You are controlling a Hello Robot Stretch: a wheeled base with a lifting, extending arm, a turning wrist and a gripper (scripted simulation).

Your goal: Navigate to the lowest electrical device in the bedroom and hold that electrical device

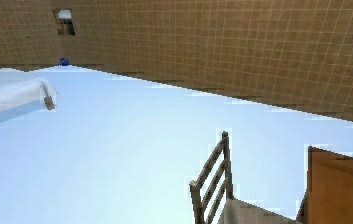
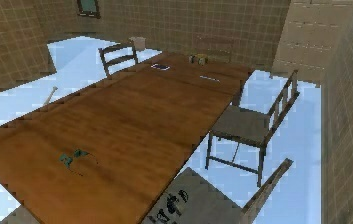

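A: Which step is this?
B: Driving and searching. I cannot place the device for certain. A small blue blob (image 1: 63, 61) by the brick wall (image 1: 234, 45) might be it, so drive closer next.
A: Is there room?
B: Wide pale floor (image 1: 134, 130) ahead. A chair (image 1: 214, 185) and wooden table (image 1: 339, 185) crowd the lower right. I cannot tell how the jaws stand.

Robot body: arm lift and extension, I cannot tell; wrist turn, I cannot tell; gripper pose, I cannot tell from either view.
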